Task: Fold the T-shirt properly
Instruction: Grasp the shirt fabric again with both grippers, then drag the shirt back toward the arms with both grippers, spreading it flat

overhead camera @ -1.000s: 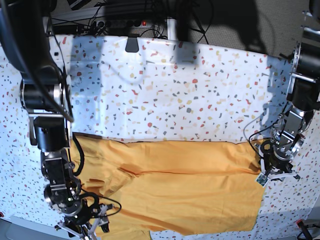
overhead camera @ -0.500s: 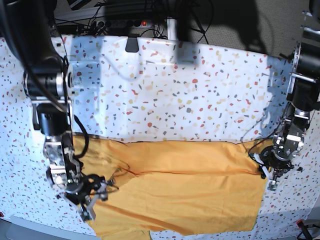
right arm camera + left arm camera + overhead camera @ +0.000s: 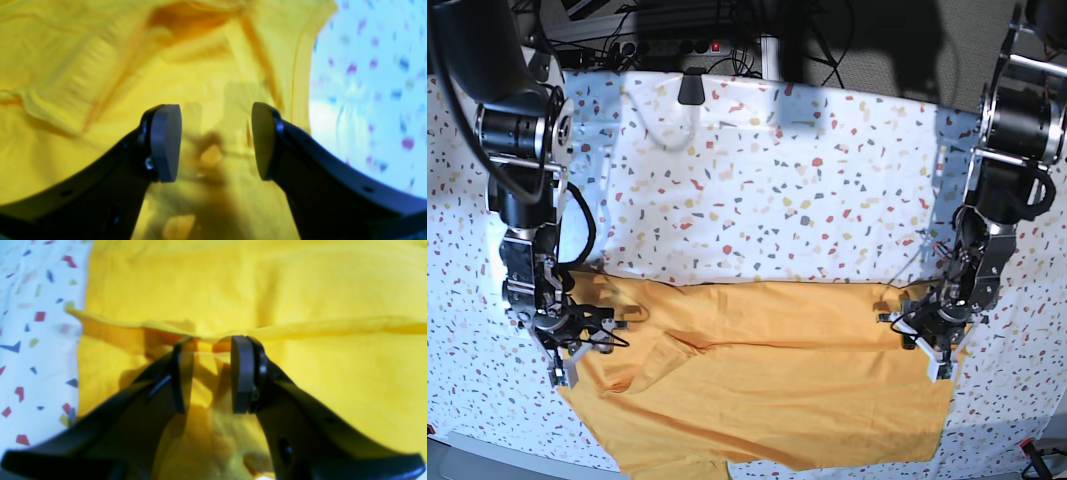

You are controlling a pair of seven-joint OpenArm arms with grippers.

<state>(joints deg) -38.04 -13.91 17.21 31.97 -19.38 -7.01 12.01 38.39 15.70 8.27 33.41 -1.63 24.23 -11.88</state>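
Your orange-yellow T-shirt (image 3: pixel 767 375) lies flat along the near table (image 3: pixel 777 190) edge; both arms are over it, left gripper (image 3: pixel 210 373) part open with nothing pinched, right gripper (image 3: pixel 217 143) gaping empty.

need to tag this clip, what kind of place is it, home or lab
Most likely a robotics lab or test bench, not a home. Two black robot arms work over a table with a speckled terrazzo-pattern cover, a power strip and loose cables sit behind it, and one orange-yellow T-shirt lies spread out.
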